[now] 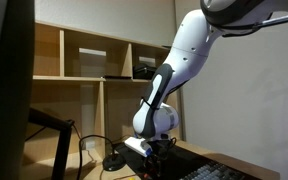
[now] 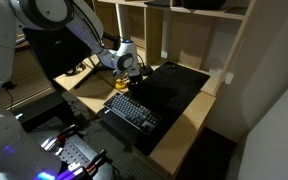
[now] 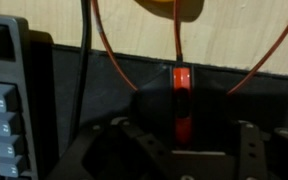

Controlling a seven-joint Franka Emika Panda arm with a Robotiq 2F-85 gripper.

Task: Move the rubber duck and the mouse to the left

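In the wrist view the mouse (image 3: 206,100), dark and low with a glowing red wheel strip, lies on a black mat between my gripper's (image 3: 188,128) two fingers. The fingers sit against its left and right flanks, shut on it. The rubber duck (image 3: 170,7) shows as a yellow-orange lump at the top edge, on the pale wooden desk beyond the mat. In both exterior views the gripper (image 1: 154,150) (image 2: 125,70) hangs low over the desk, hiding the mouse.
A dark keyboard (image 3: 4,100) (image 2: 132,110) lies close to the mouse's left in the wrist view. An orange cable (image 3: 112,60) and a black cable (image 3: 84,45) run past the mouse. Open wooden shelves (image 1: 94,60) stand behind the desk. The black mat (image 2: 179,85) covers the desk's middle.
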